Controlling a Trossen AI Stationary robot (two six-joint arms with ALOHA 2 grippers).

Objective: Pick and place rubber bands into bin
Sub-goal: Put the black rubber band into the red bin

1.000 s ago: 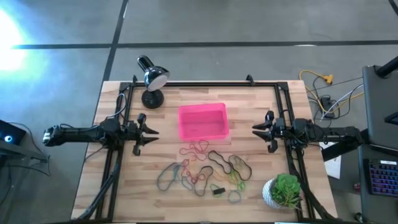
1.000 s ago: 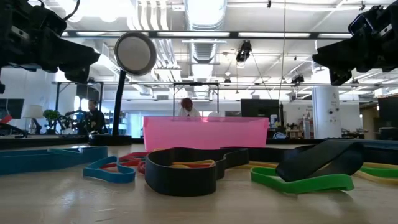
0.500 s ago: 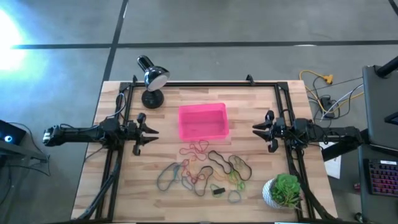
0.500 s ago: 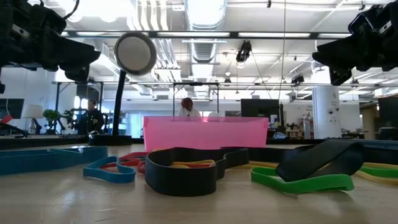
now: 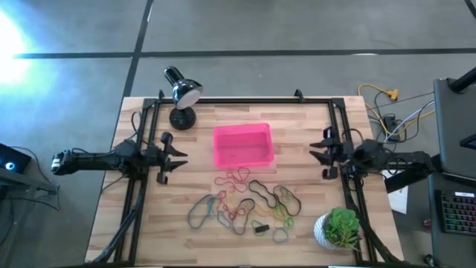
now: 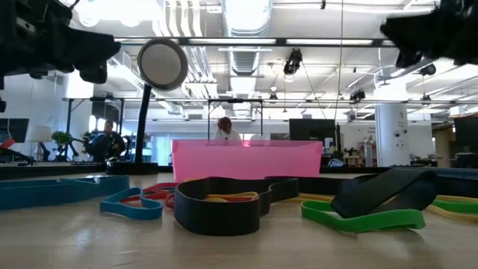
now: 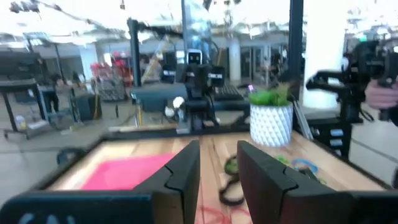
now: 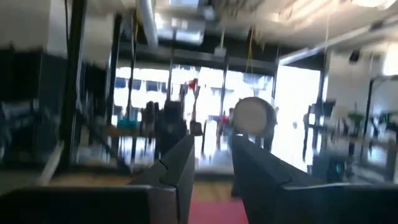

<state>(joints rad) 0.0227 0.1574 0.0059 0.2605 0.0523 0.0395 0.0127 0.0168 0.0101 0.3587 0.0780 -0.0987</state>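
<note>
The pink bin [image 5: 243, 145] stands mid-table, its floor bare. The rubber bands [image 5: 245, 202] lie loose on the wood just in front of it, in black, red, green, blue and orange; in the low view they lie before the bin [image 6: 246, 159]. My left gripper [image 5: 181, 154] hangs above the table's left side, pointing level toward the bin, open with nothing between its fingers [image 7: 217, 168]. My right gripper [image 5: 314, 154] faces it from the right side, tipped upward, also open with nothing in it [image 8: 213, 165]. Both stand high above the table [image 6: 104, 56] [image 6: 392, 30].
A black desk lamp [image 5: 181, 93] stands at the far left corner, and a white pot with a green plant [image 5: 338, 229] at the near right. Black frame rails [image 5: 141, 193] run along both sides. People show in the room beyond the table.
My right gripper has risen, tipped its fingers upward, rolled, and drawn back a little toward the table's right edge. My left gripper has tipped up slightly. The bin and the bands have stayed where they were.
</note>
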